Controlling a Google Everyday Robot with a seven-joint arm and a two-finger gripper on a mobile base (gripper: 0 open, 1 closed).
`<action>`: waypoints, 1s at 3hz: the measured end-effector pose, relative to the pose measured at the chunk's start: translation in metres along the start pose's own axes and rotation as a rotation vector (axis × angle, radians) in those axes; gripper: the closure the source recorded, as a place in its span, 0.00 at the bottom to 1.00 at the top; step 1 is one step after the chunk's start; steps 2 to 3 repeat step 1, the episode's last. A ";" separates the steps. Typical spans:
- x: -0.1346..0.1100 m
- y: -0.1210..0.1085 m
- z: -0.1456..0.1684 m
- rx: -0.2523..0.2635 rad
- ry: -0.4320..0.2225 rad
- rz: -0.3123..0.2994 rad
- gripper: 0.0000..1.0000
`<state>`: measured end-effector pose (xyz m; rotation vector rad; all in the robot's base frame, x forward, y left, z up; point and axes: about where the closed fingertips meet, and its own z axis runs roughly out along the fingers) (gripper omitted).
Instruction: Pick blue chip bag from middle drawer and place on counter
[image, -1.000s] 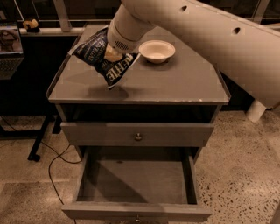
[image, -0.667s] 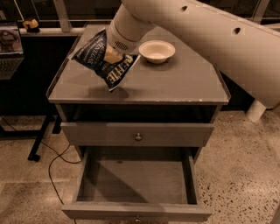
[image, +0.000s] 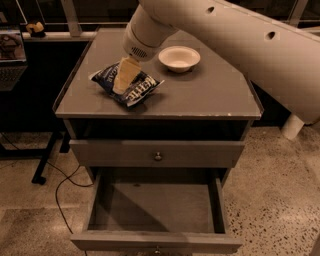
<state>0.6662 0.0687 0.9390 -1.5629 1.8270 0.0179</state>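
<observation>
Fingers (image: 122, 80) atop blue chip bag (image: 139, 91), flat on table (image: 210, 95) beneath; grip open; placing step, nxt: lift.

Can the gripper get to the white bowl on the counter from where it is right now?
Probably yes. The gripper is open above the blue chip bag on the counter. The white bowl stands close beside it, apart from the bag, with only bare counter between them.
</observation>
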 end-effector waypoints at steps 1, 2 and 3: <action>0.000 0.000 0.000 0.000 0.000 0.000 0.00; 0.000 0.000 0.000 0.000 0.000 0.000 0.00; 0.000 0.000 0.000 0.000 0.000 0.000 0.00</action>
